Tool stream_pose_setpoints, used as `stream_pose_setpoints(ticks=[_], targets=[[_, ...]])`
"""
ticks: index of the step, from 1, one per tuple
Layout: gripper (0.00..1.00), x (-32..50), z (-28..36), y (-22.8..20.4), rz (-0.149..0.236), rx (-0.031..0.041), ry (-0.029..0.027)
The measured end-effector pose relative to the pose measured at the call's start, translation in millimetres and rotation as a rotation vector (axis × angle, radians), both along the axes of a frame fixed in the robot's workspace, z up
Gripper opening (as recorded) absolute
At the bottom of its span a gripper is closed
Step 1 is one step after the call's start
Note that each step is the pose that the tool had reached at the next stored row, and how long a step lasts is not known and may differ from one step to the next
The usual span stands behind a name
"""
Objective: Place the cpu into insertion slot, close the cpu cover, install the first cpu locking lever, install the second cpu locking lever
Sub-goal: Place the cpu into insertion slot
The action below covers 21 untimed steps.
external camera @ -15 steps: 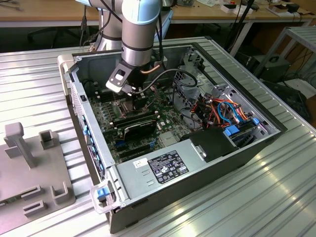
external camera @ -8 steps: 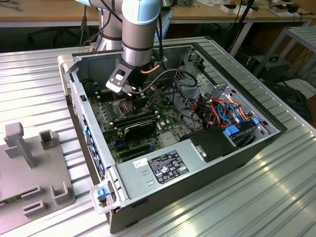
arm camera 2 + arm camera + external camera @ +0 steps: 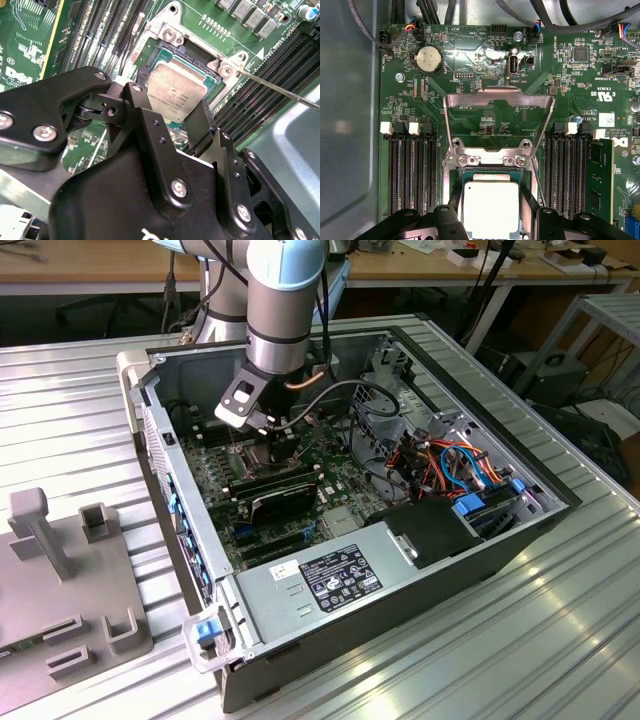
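Pincer, twelve o'clock from the black card in your exterior view, clenches one square cpu, flat, metal-up, in one insertion slot.

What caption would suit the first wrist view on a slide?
Gripper and cpu at the insertion slot, cpu cover open, on the green motherboard.

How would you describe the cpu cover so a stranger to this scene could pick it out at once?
Find the green motherboard inside the open computer case. Between its two banks of long black memory slots sits the socket with the cpu. The cover is the grey metal frame hinged at that socket's edge, swung open, green board showing through its large window.
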<state>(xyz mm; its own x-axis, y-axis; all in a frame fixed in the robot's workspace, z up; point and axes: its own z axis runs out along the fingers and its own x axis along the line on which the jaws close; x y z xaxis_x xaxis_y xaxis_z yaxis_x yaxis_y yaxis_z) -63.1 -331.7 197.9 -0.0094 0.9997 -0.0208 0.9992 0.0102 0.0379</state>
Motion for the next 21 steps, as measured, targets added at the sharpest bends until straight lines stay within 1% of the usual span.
stream_pose_setpoints(ticks=[6, 10, 18, 20, 21], targets=[[0.55, 0.0, -0.9, 0.0, 0.0, 0.0, 0.0001], [0.55, -0.1, -3.6, -0.1, 0.0, -0.0002, 0.0003], [0.55, 0.0, -4.0, 0.0, 0.0, 0.0, -0.0001], [0.55, 0.0, -4.0, -0.1, 0.0, 0.0002, -0.0002], [0.61, 0.1, -4.2, 0.1, 0.0, 0.0009, -0.0006]])
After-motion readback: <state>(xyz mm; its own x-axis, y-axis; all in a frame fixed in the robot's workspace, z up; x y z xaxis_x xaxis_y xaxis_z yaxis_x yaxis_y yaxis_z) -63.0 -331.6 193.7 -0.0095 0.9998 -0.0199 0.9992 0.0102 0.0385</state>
